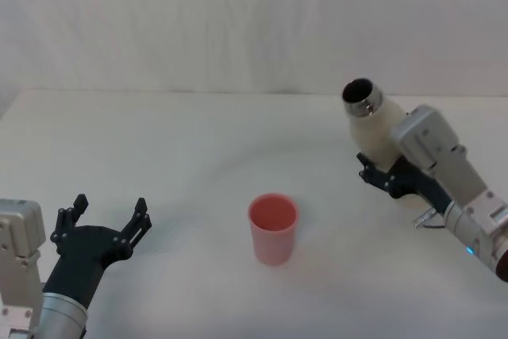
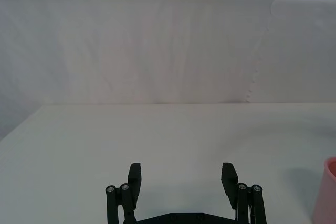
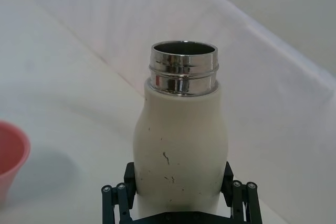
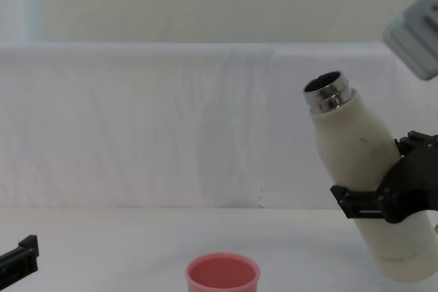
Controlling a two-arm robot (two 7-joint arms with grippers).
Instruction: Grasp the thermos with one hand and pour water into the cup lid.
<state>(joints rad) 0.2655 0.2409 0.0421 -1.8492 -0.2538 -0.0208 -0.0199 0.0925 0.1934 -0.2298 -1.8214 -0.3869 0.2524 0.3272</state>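
Left gripper (image 1: 107,224) rests spread by the table's (image 1: 198,140) near-left edge; right gripper (image 1: 379,174) clamps the tilted thermos (image 1: 375,123) near the cup (image 1: 273,228).

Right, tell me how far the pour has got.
Done: the right gripper has the thermos clamped around its lower body and lifted, cap off. In hand: the bottle is tilted, its steel neck leaning toward the cup lid, though its mouth is not yet over the cup. Left: bringing it across and pouring; no stream is visible. The left gripper sits open, to the cup's left.
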